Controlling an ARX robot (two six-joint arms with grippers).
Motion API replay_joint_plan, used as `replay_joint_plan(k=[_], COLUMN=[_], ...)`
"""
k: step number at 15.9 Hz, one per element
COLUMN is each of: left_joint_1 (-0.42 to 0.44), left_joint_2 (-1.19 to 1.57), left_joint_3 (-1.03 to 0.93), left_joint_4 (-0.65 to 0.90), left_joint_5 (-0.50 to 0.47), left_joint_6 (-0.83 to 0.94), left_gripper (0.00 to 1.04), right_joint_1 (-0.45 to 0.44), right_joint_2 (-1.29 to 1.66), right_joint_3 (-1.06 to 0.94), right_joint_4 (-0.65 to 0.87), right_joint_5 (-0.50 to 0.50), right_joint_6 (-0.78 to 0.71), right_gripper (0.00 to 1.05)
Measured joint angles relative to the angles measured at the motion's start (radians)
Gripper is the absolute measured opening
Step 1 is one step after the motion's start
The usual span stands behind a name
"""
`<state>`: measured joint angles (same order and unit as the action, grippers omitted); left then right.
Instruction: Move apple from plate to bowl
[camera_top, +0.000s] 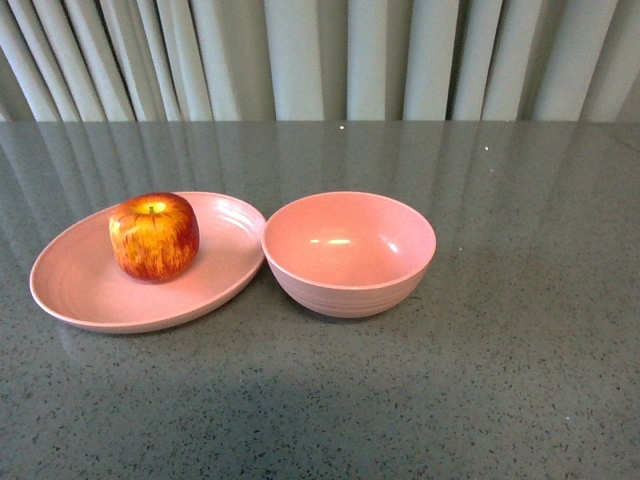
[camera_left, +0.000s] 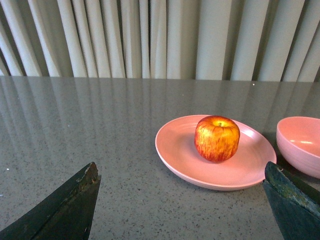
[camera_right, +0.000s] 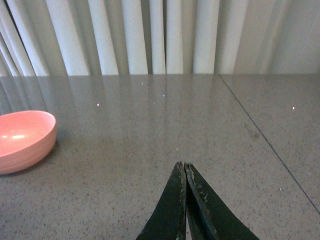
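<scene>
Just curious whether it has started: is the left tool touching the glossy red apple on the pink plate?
Apart. The left wrist view shows the open left tool well short of the glossy red apple, grey table between.

Red apple (camera_top: 153, 236) upright on plate (camera_top: 75, 285) beside empty bowl (camera_top: 349, 253).

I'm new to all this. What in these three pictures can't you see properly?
- Front view: both arms lie outside the frame; the apple hides the patch of plate beneath it.
- Left wrist view: the bowl is cut off by the picture's edge, and so are the left fingers.
- Right wrist view: apple and plate fall outside the frame; the right fingers are cut off at their base.
</scene>
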<state>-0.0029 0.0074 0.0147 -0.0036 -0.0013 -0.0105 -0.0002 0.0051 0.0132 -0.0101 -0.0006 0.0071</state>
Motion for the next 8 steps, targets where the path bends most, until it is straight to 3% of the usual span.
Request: replay_joint_plan(k=[5, 6, 8], left_joint_1=[0.0, 0.0, 0.0], left_joint_2=[0.0, 0.0, 0.0], left_joint_3=[0.0, 0.0, 0.0], left_joint_4=[0.0, 0.0, 0.0], left_joint_5=[0.002, 0.002, 0.001], left_joint_6=[0.0, 0.0, 0.0], left_gripper=[0.98, 0.98, 0.98], right_joint_1=[0.0, 0.0, 0.0], right_joint_2=[-0.001, -0.001, -0.001], right_joint_3=[0.0, 0.0, 0.0], right_joint_4=[0.006, 0.006, 0.006], right_joint_5=[0.001, 0.001, 0.001], right_joint_6=[0.0, -0.001, -0.001], right_gripper=[0.02, 0.1, 0.35])
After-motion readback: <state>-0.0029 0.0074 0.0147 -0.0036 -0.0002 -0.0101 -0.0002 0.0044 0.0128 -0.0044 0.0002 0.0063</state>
